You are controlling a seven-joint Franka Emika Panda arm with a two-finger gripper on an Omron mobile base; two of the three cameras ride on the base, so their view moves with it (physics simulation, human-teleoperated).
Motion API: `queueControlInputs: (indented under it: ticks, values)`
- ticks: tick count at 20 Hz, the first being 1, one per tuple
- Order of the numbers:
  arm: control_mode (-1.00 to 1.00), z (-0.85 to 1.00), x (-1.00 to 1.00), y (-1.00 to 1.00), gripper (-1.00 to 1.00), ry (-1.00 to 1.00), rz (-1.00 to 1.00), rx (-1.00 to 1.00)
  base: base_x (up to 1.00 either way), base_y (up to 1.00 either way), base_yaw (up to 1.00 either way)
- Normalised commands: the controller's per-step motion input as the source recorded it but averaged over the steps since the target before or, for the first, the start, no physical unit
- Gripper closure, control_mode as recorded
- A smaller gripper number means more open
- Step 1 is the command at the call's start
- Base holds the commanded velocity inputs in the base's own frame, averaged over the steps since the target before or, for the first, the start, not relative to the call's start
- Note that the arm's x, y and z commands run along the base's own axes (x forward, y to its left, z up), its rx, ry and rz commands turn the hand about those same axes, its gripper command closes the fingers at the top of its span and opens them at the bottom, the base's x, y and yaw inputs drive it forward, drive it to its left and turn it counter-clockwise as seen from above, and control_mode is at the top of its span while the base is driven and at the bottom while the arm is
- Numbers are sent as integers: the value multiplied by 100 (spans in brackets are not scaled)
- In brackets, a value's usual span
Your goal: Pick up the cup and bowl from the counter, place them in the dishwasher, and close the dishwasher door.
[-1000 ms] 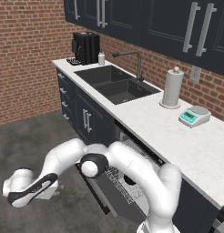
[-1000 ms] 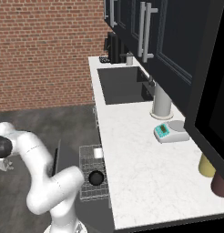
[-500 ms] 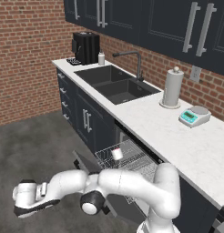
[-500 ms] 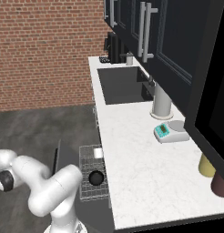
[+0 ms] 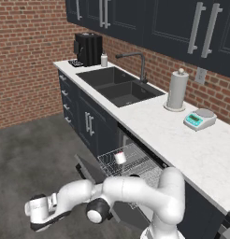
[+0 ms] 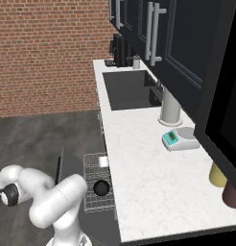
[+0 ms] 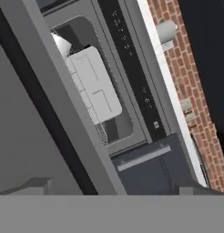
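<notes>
Black bowl [image 6: 101,188], white cup [image 5: 120,158], silver rack [image 5: 135,164]

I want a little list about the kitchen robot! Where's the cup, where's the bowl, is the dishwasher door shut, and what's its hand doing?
cup: in the dishwasher rack
bowl: in the same rack, nearer the robot
dishwasher door: open, not closed yet
gripper: open, holding nothing, low beside the door
counter: paper towel roll and kitchen scale on it
left to do: close the door
</notes>
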Motion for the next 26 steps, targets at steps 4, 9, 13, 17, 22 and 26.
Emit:
queueControlInputs:
  ticks: [4,9,13,17,22,26]
  values:
    - [-100,-54,61,0,-100,10,9,-2,0,0,0]
    - [-100,-55,63,12,-100,19,1,-4,0,0,0]
    - [-100,-55,72,30,-100,27,0,-6,0,0,0]
    - [-100,-64,62,29,-100,23,0,-10,0,0,0]
    - [-100,-70,40,10,-100,11,0,-18,0,0,0]
    - [-100,-62,28,0,-100,1,-7,-28,0,0,0]
